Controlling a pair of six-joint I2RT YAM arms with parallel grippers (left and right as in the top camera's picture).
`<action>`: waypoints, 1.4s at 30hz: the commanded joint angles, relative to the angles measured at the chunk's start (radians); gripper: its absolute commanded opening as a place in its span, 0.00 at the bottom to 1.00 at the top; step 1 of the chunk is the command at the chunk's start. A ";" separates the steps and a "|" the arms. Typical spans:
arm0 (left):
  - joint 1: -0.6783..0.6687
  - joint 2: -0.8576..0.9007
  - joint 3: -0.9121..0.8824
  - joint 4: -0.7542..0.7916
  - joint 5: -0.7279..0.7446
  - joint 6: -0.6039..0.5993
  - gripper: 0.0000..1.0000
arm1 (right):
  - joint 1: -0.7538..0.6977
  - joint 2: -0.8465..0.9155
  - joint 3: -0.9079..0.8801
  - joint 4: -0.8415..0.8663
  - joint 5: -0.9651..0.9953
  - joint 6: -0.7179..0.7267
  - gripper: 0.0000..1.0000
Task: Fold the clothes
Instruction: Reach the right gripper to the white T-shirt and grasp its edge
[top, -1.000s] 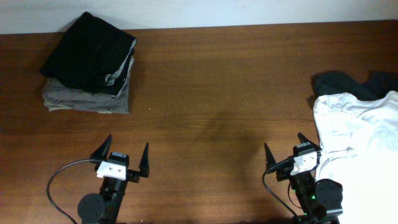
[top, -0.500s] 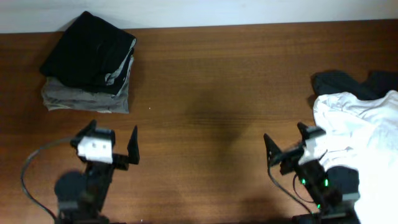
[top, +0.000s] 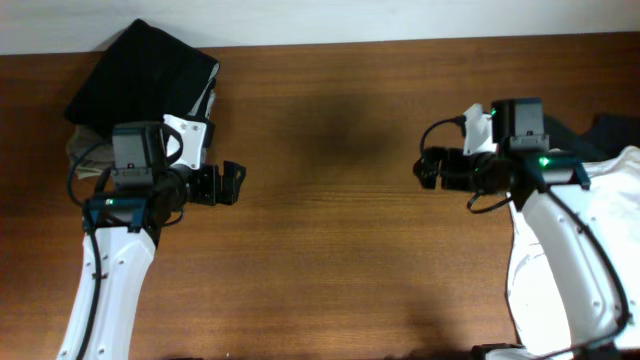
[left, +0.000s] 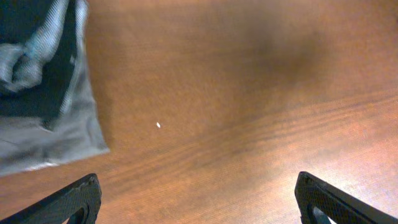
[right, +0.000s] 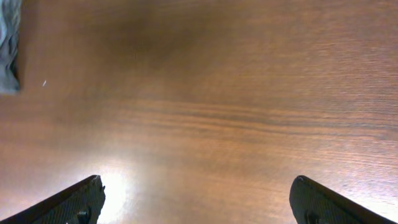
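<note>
A folded stack sits at the table's back left: a black garment on top of a grey one. The stack's corner also shows in the left wrist view. An unfolded white garment lies at the right edge, with a dark garment behind it. My left gripper hovers just right of the stack, open and empty; its fingers are wide apart over bare wood. My right gripper is open and empty, left of the white garment, over bare wood.
The brown wooden table spans the view, with a white wall along its back edge. A small white speck lies on the wood near the stack. The grey garment's edge shows at the top left of the right wrist view.
Both arms have risen from their rest poses at the front edge and swung toward the back. The left gripper is now beside the folded stack, the right beside the white garment.
</note>
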 joint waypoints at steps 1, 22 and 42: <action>-0.004 0.003 0.014 0.007 0.095 0.051 0.99 | -0.103 0.021 0.040 0.060 -0.006 0.029 0.99; -0.078 0.003 0.015 0.019 0.096 0.065 0.99 | -0.815 0.528 0.039 0.342 0.091 0.249 0.93; -0.078 0.003 0.015 0.007 0.096 0.066 0.99 | -0.825 0.505 0.045 0.427 0.116 0.071 0.89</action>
